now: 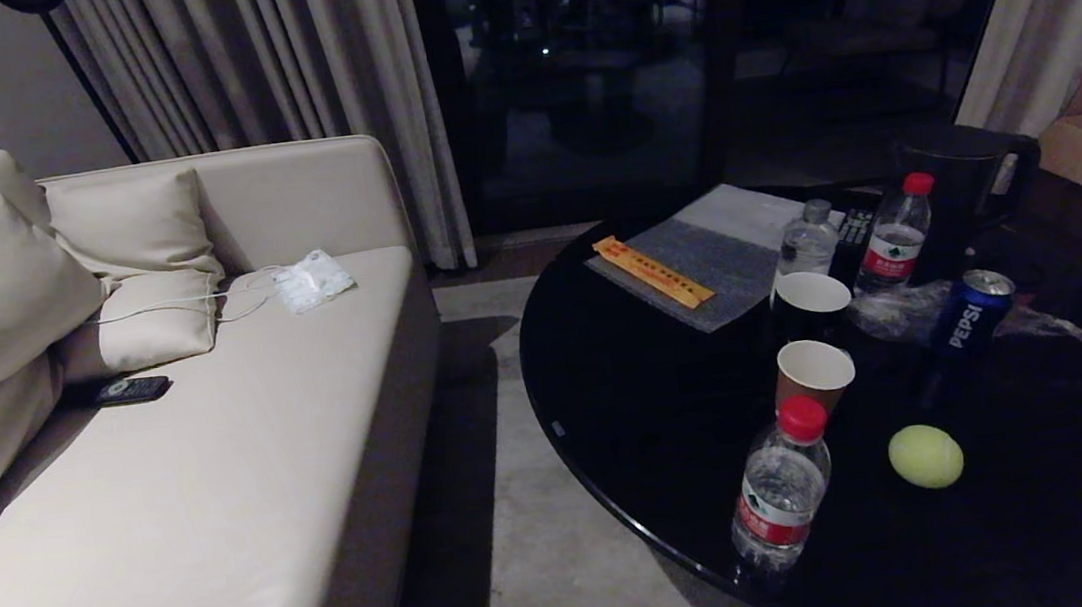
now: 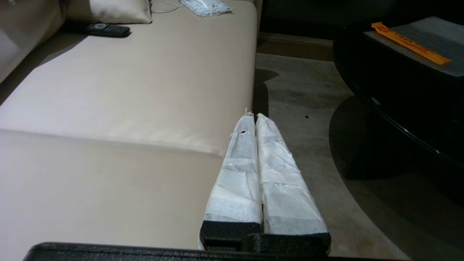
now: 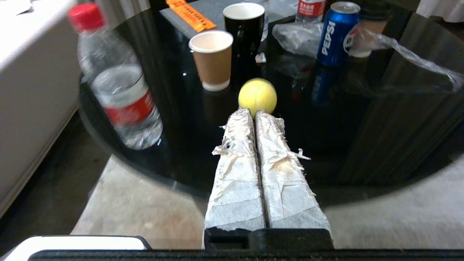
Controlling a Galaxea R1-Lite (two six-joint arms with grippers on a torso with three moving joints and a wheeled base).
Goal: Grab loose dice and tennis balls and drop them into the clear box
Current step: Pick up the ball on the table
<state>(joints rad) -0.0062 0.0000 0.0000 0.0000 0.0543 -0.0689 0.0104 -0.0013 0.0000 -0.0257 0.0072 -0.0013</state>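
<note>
One tennis ball [image 1: 925,456] lies alone on a round black table [image 1: 655,432], near its front edge, a short way right of a water bottle [image 1: 780,491] with a red cap. Behind the ball stand a brown paper cup [image 1: 813,373] and, farther back, a black cup [image 1: 811,303]; a blue Pepsi can [image 1: 970,311] stands to the right of the cups, with crumpled clear plastic [image 1: 904,311] beside it. At the back of the table, two more bottles [image 1: 891,237] stand by a grey mat [image 1: 713,265] with an orange strip [image 1: 652,272] across it, and a black kettle [image 1: 966,183] sits at the rear right. No dice and no clear box can be seen in any view.

Neither arm shows in the head view. The right gripper [image 3: 255,114], its taped fingers pressed together and holding nothing, hangs off the front edge of the table and points at the ball, which lies well below and beyond its tips on the tabletop, apart from them as far as the wrist view shows. The left gripper [image 2: 253,116], jaws likewise together and empty, hangs over the floor [image 2: 301,101] between the table and a beige sofa [image 1: 215,458]. On the sofa seat lie a dark remote [image 1: 120,391], a white packet [image 1: 312,279] with a cord, and pale cushions [image 1: 136,276].
</note>
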